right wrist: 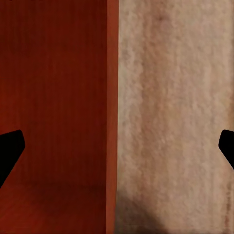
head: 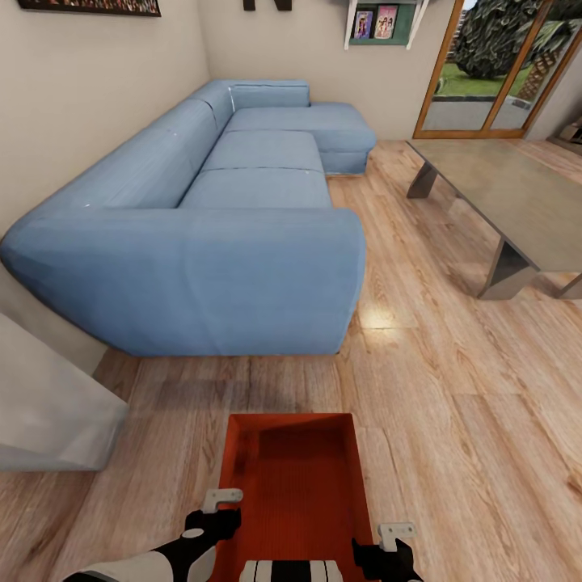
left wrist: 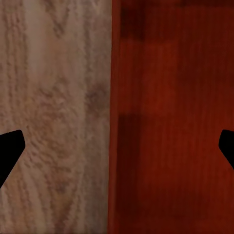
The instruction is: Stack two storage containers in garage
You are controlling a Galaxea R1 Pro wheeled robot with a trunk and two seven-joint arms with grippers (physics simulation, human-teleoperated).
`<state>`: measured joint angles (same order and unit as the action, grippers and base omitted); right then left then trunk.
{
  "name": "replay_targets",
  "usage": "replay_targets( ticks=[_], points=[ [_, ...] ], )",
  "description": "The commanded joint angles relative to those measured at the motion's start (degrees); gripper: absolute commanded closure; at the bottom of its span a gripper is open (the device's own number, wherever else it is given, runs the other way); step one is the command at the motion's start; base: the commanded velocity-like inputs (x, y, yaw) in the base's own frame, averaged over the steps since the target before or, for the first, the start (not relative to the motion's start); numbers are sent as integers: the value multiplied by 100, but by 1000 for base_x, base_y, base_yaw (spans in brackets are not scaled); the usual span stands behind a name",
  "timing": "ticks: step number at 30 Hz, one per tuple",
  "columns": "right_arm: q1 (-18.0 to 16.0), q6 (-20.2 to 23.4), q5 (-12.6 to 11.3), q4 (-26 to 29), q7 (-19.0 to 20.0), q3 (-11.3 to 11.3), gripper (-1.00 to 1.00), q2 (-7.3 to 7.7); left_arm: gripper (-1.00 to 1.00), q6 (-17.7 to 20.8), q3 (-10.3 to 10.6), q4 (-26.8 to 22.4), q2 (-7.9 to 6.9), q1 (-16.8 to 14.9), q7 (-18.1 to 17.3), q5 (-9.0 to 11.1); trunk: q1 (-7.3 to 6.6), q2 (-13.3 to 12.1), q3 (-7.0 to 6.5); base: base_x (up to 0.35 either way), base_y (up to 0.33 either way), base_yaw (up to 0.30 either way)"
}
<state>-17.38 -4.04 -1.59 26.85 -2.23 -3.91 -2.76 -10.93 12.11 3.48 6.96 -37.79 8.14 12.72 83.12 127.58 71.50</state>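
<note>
Both pincers spread wide, holding nothing: left gripper (left wrist: 117, 146) and right gripper (right wrist: 117, 146) each straddle a side wall of the orange-red open-topped plastic bin (head: 293, 477). We judge it light, stiff, slick; pinch both long walls.

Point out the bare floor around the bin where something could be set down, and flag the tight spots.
Widest free patch: wood floor bordered by the storage container, the sofa and the grey low table. A narrower strip lies between the container's far wall and the sofa front. Crowded: the side toward the pale grey block. The left gripper and right gripper straddle the container's side walls.
</note>
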Motion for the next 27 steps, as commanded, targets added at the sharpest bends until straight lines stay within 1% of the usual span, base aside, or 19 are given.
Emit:
replay_targets(
  ticks=[1,27],
  points=[
    [-3,-18,-17,-4,-23,-27,-100,3,-100,-41,48,30,5,-9,9,47,-1,1,3,0,0,0],
    [-2,-18,-17,-4,-23,-28,-100,3,-100,-39,53,73,16,-9,3,47,-1,1,3,0,0,0]
  ],
)
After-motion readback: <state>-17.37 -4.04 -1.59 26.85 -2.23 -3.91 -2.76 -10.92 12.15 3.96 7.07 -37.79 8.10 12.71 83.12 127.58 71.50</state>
